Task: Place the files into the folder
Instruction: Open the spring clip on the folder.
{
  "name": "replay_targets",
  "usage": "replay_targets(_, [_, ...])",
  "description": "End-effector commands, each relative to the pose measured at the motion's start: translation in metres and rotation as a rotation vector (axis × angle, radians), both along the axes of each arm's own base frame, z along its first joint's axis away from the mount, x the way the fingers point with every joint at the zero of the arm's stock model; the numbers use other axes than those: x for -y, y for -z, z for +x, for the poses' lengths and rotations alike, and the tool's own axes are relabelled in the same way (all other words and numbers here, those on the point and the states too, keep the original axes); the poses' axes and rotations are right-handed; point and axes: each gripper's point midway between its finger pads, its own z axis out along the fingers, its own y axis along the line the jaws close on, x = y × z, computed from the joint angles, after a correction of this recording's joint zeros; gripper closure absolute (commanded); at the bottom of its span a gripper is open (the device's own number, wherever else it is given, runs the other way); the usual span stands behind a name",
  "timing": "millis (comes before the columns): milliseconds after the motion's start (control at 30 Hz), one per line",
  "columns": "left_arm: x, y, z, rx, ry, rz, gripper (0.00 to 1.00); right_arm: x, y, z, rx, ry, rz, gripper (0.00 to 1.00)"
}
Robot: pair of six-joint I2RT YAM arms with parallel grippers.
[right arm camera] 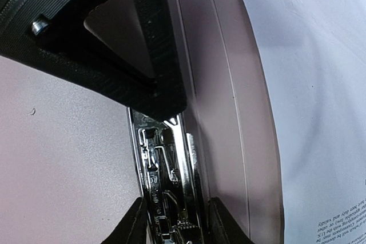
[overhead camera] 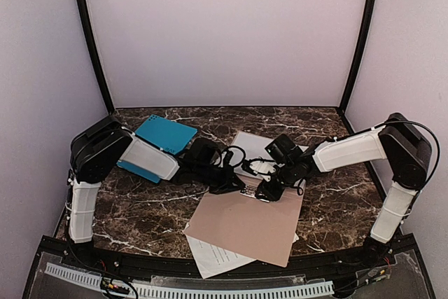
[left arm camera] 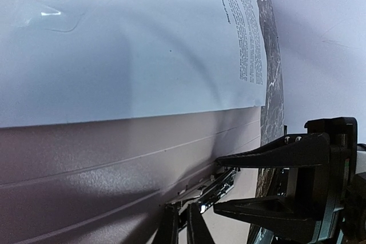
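L gripper (left arm camera: pixel 219 187) shut by clip (right arm camera: pixel 166 181) of folder (overhead camera: pixel 245 225); R gripper (right arm camera: pixel 178 221) astride clip, grip unclear.

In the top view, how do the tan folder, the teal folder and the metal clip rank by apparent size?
1. Tan folder
2. Teal folder, partly hidden by the left arm
3. Metal clip, far smaller

The folder (overhead camera: pixel 245 227) is looking plain pinkish-tan, the files (overhead camera: pixel 210 257) are showing white with small black print, the worktop (overhead camera: pixel 343 194) dark white-veined marble.
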Motion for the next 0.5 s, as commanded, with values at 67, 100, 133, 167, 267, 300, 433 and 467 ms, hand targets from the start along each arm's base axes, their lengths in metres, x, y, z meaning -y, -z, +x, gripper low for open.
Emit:
replay_targets(67, [-0.014, 0.028, -0.017, -0.052, 0.006, 0.071, 0.99, 0.014, 0.022, -0.010, -0.073, 0.016, -0.074, 0.66])
replay_targets(100, [-0.016, 0.031, -0.017, -0.053, -0.002, 0.081, 0.99, 0.014, 0.022, -0.011, -0.074, 0.016, -0.075, 0.66])
replay_targets(133, [-0.019, 0.035, -0.019, -0.065, -0.007, 0.097, 0.99, 0.015, 0.023, -0.011, -0.074, 0.017, -0.077, 0.66])
replay_targets(167, [-0.021, 0.038, -0.019, -0.067, -0.014, 0.109, 0.99, 0.015, 0.024, -0.012, -0.073, 0.017, -0.080, 0.66])
replay_targets(267, [-0.028, 0.049, -0.024, -0.083, -0.026, 0.170, 0.99, 0.014, 0.025, -0.012, -0.069, 0.017, -0.092, 0.66])
replay_targets(300, [-0.030, 0.051, -0.025, -0.085, -0.027, 0.187, 0.99, 0.014, 0.026, -0.012, -0.068, 0.016, -0.096, 0.66])
replay_targets(433, [-0.037, 0.063, -0.029, -0.110, -0.037, 0.258, 0.99, 0.013, 0.026, -0.013, -0.062, 0.016, -0.103, 0.66])
replay_targets(467, [-0.040, 0.067, -0.032, -0.128, -0.038, 0.275, 0.99, 0.013, 0.026, -0.013, -0.060, 0.016, -0.110, 0.66])
